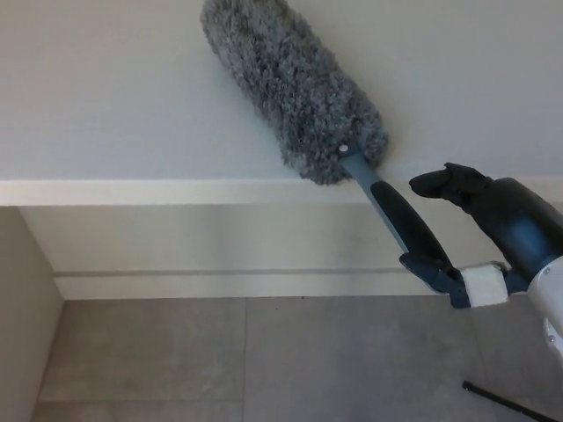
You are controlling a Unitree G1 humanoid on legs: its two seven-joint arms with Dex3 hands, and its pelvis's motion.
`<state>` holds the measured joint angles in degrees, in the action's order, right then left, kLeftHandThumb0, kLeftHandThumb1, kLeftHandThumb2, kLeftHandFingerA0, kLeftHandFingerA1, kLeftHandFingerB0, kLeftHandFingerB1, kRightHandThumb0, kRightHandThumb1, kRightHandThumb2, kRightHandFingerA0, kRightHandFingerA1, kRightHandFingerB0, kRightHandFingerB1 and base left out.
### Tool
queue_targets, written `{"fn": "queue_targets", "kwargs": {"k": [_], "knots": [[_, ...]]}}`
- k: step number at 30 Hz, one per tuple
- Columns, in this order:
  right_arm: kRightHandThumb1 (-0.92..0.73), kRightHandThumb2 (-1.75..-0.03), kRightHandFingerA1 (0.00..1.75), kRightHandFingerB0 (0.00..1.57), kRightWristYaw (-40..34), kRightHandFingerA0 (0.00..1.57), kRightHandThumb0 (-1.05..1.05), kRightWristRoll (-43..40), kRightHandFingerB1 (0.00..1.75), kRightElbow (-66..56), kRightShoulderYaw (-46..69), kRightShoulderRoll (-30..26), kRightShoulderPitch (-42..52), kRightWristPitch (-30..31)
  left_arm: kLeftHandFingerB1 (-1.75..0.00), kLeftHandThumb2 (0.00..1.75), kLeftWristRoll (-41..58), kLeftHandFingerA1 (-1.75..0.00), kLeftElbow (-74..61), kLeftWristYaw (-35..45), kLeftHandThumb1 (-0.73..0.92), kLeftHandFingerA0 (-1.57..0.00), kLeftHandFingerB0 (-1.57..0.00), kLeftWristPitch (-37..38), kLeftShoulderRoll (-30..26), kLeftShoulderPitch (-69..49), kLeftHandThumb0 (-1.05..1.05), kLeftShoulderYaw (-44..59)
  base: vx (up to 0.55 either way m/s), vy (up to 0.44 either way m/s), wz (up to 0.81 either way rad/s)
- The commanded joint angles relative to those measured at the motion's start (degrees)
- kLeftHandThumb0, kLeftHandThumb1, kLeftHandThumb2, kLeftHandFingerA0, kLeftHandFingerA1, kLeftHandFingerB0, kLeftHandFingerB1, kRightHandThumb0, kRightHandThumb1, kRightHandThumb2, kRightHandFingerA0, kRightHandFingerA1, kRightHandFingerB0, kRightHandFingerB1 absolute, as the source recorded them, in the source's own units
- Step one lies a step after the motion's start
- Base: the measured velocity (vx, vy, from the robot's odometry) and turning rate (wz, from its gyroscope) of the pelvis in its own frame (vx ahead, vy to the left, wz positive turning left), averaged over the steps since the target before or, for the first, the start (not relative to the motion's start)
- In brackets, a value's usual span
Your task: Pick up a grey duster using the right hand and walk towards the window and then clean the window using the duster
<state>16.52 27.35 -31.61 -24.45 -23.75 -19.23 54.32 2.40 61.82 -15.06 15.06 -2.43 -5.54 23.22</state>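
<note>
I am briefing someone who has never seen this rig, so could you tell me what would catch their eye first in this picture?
The fluffy grey duster head dominates, slanting from the top centre down against a pale flat surface. Its dark handle runs on to the lower right, where the robot's black right hand is open around its end. Below lie a white ledge and grey floor tiles.

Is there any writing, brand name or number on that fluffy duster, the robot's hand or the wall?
None can be read.
Grey duster: no label or brand shows on its fluffy head or dark handle.
Right hand: plain black, no markings; the white band near it is blank.
Wall and floor: bare, no signs.
</note>
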Motion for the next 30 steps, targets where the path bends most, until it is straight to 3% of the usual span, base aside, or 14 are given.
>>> {"fn": "queue_targets", "kwargs": {"k": [1,4,5,14,18,19,20,22,25,26,27,28,30], "knots": [[-0.66,-0.6,0.55,0.31,1.6,0.18,-0.78,2.81,0.32,5.99,-1.99,-2.52,-2.29,1.99,-0.85,1.05,1.85,-1.14,0.17,1.46,0.54,-1.01,-0.95,10.37,0.01,-0.89,0.03,0.28,0.0,0.0,0.0],[-0.64,-0.61,0.59,0.3,1.44,0.16,-0.77,2.48,0.34,8.06,-1.71,-2.93,-2.2,1.22,-0.83,1.01,2.39,-1.15,-0.12,1.82,0.56,-1.01,-0.95,10.73,0.44,-1.22,0.0,0.52,0.0,0.0,0.0],[-0.51,-0.89,0.56,0.2,1.38,0.08,-0.79,2.17,0.45,8.79,-1.43,-3.05,-1.93,0.86,-0.84,1.03,2.25,-1.13,0.07,1.69,0.55,-1.01,-0.94,10.74,0.33,-1.33,-0.01,0.41,0.0,0.0,0.0],[-0.52,-0.91,0.58,0.22,0.94,0.12,-0.81,5.7,0.46,11.12,-4.9,-3.89,-3.57,0.23,-0.87,1.1,1.69,-1.13,-0.71,1.28,0.51,-1.01,-0.93,11.01,0.21,-2.72,-0.03,-0.34,0.0,0.0,0.0],[-0.51,-0.9,0.56,0.23,1.62,0.13,-0.8,7.55,0.45,10.99,-7.88,-3.0,-6.1,1.18,-0.84,1.01,1.8,-1.11,-0.48,1.31,0.54,-1.01,-0.95,11.29,0.37,-3.13,-0.01,-0.29,0.0,0.0,0.0],[-0.66,-0.6,0.52,0.3,2.18,0.14,-0.8,8.1,0.34,9.81,-8.97,-2.75,-6.98,1.49,-0.82,0.98,2.26,-1.09,0.95,2.4,0.57,-1.02,-0.96,11.83,0.09,-2.8,-0.03,0.05,0.0,0.0,0.0],[-0.52,-0.9,0.54,0.21,2.78,0.09,-0.81,8.51,0.45,8.78,-10.0,-2.35,-7.88,1.86,-0.78,0.96,2.28,-1.09,2.14,2.76,0.57,-1.02,-0.95,12.25,-0.2,-2.61,-0.05,0.14,0.0,0.0,0.0],[-0.52,-0.91,0.55,0.19,4.1,0.08,-0.81,9.5,0.45,7.41,-12.18,-2.1,-9.64,2.4,-0.82,1.04,1.77,-1.1,2.57,2.16,0.53,-1.02,-0.95,12.55,-0.29,-2.73,-0.05,-0.15,0.0,0.0,0.0],[-0.5,-0.9,0.56,0.2,4.51,0.08,-0.81,10.37,0.46,6.05,-13.8,-1.4,-11.17,3.42,-0.84,0.99,2.89,-1.13,2.13,3.11,0.57,-1.01,-0.95,12.82,0.34,-2.75,-0.04,0.49,0.0,0.0,0.0],[-0.64,-0.6,0.57,0.26,4.87,0.09,-0.81,10.56,0.36,5.65,-14.34,-1.43,-11.63,3.57,-0.87,1.01,2.88,-1.17,1.58,2.99,0.56,-1.01,-0.94,12.88,0.53,-2.95,-0.04,0.47,0.0,0.0,0.0],[-0.64,-0.6,0.57,0.26,5.29,0.09,-0.81,10.79,0.36,5.26,-14.9,-1.53,-12.09,3.62,-0.87,1.01,2.79,-1.17,0.98,2.78,0.56,-1.01,-0.94,12.91,0.69,-3.18,-0.04,0.38,0.0,0.0,0.0],[-0.49,-0.91,0.54,0.16,5.81,0.02,-0.81,11.72,0.47,4.15,-16.13,-1.23,-13.21,3.64,-0.83,0.89,2.9,-1.14,1.81,3.03,0.62,-1.01,-0.93,12.71,0.44,-2.87,-0.03,0.56,0.0,0.0,0.0],[-0.51,-0.91,0.53,0.15,6.66,0.03,-0.85,12.91,0.47,3.17,-17.51,-1.55,-14.2,3.58,-0.85,0.98,2.67,-1.15,2.26,2.59,0.57,-1.01,-0.93,12.23,0.24,-2.67,-0.06,0.52,0.0,0.0,0.0]]}}
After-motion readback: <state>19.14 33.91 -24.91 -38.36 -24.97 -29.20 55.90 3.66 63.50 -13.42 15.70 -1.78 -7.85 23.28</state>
